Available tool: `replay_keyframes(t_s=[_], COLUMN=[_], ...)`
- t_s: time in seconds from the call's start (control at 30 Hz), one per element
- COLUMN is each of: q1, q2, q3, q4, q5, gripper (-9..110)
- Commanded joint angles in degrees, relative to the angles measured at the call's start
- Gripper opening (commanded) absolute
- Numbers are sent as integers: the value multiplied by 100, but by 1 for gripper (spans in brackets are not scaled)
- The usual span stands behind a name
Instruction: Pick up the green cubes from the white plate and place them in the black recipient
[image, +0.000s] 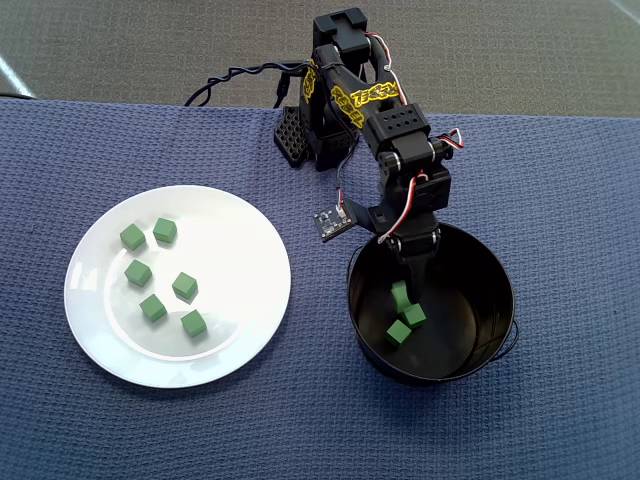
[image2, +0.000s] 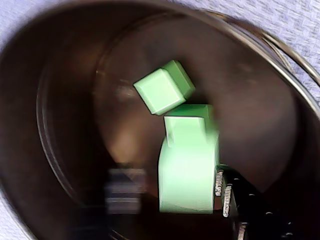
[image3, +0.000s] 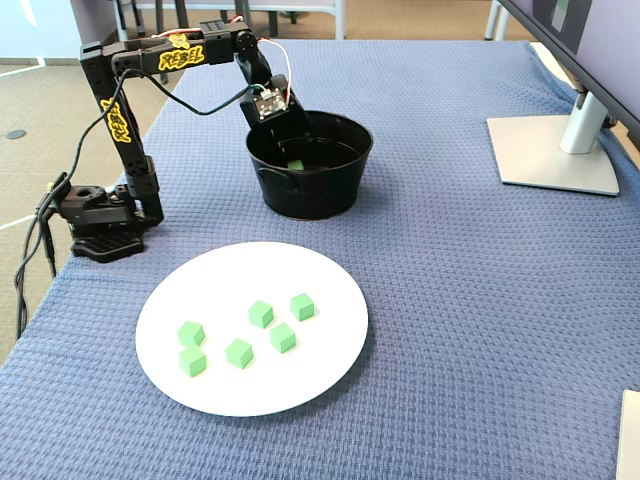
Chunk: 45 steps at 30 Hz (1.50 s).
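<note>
The gripper is lowered inside the black pot, near its far wall in the overhead view. A green cube is seen very close in the wrist view, beside a black toothed finger. This cube is being let go, though the picture is blurred.

Two more cubes are seen on the floor of the pot in the overhead view, just beside each other. Six cubes are left on the white plate, spread loosely over its shallow centre and mostly apart from one another. The plate is placed to the left of the pot in the overhead view, with a gap of cloth between them.

The cubes are judged to be light and stiff, with matte faces and sharp edges, so a slip is not much expected. Each one is best taken by two opposite flat faces, with the fingers lowered around it. The glossy plate may let a cube slide when it is pushed from the side.

The pot is round, shiny and tall-walled, with a thin wire handle. Everything is set on a blue woven cloth with a waffle texture.
</note>
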Motion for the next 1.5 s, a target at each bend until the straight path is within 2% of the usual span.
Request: replay_keyframes(t_s=[0.0, 0.1, 0.27, 0.47, 0.7, 0.97, 1.23, 1.47], q1=[132, 343, 1143, 2830, 4263, 5300, 5660, 5748], q2=[483, 896, 1775, 2725, 2865, 2479, 1406, 536], q3=[-211, -545, -1099, -264, 1134, 1731, 1494, 976], q4=[211, 650, 1503, 1433, 562, 79, -360, -457], q5=[-141, -281, -536, -606, -571, -686, -659, -1046], gripper=[32, 30, 20, 1, 0, 0, 7, 11])
